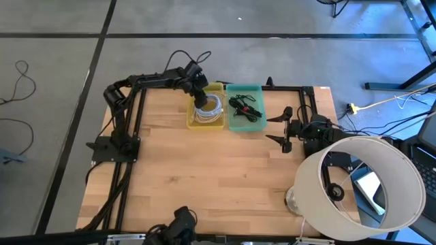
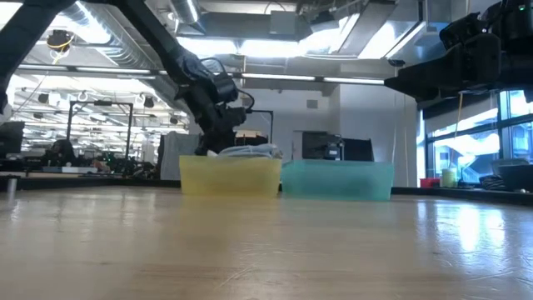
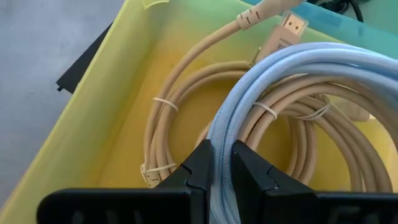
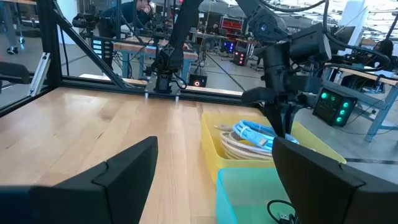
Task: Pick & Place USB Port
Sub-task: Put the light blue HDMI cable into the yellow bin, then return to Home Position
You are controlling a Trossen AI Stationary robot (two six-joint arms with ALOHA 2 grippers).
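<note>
Now left jaws (image 3: 222,171) pinch the blue cable (image 3: 298,65) (yellow bin (image 1: 191,121)); right jaws (image 1: 279,127) spread.

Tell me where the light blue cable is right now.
The light blue cable lies coiled in the yellow bin at the table's far edge, left of the teal bin, pinched by the left hand.

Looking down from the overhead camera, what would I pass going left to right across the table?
Left arm's base → yellow bin with the left hand in it → teal bin → right hand → white lampshade.
</note>
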